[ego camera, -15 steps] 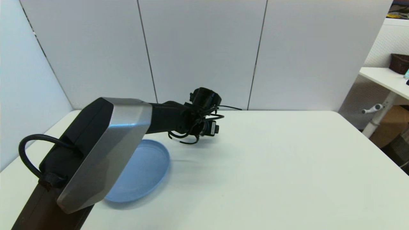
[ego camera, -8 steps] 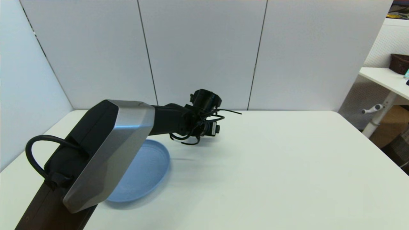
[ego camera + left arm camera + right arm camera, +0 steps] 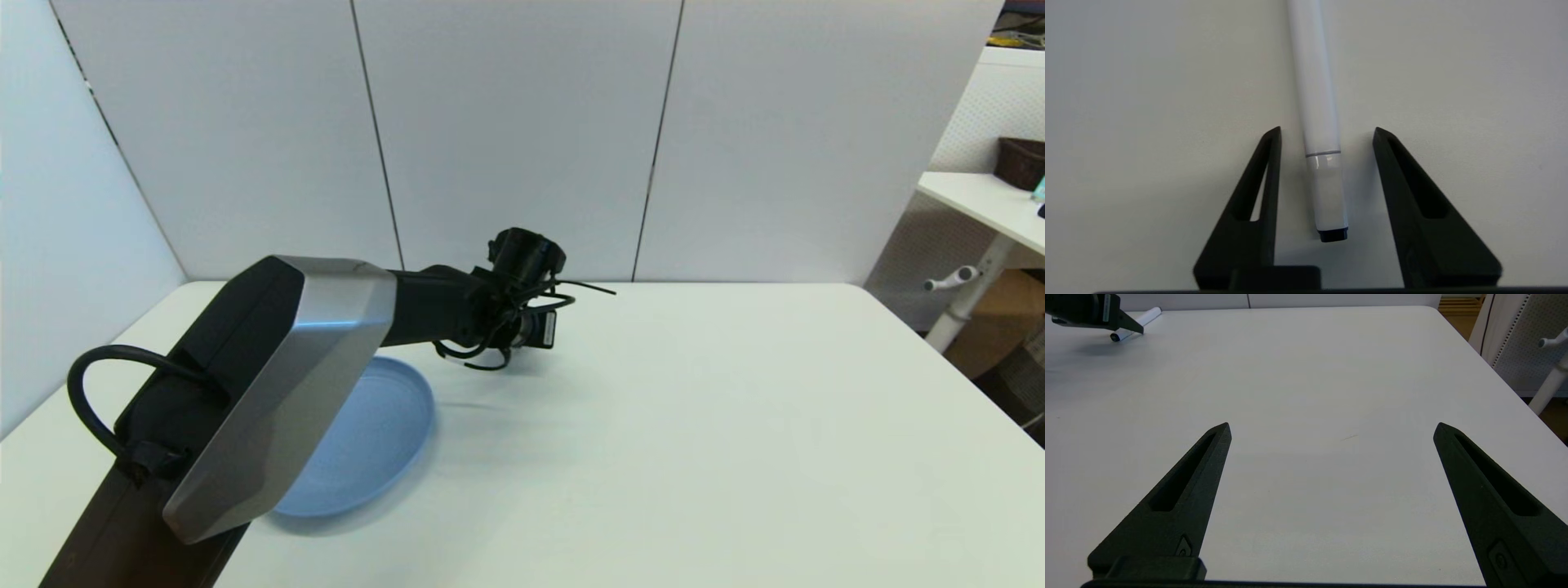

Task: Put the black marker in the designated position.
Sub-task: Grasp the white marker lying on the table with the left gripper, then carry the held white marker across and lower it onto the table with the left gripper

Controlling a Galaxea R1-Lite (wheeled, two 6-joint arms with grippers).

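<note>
Two fingers of the left claw (image 3: 1327, 134) straddle the black marker (image 3: 1318, 122), parted, neither touching it; nothing held. Since a second ago the arm has edged forward slightly, so the grasp looks imminent. Marker lies flat on the table (image 3: 694, 408) beyond the blue plate (image 3: 384, 441), long axis along the fingers, black tip toward the wrist. Right claw (image 3: 1331, 428) idle, wide open
</note>
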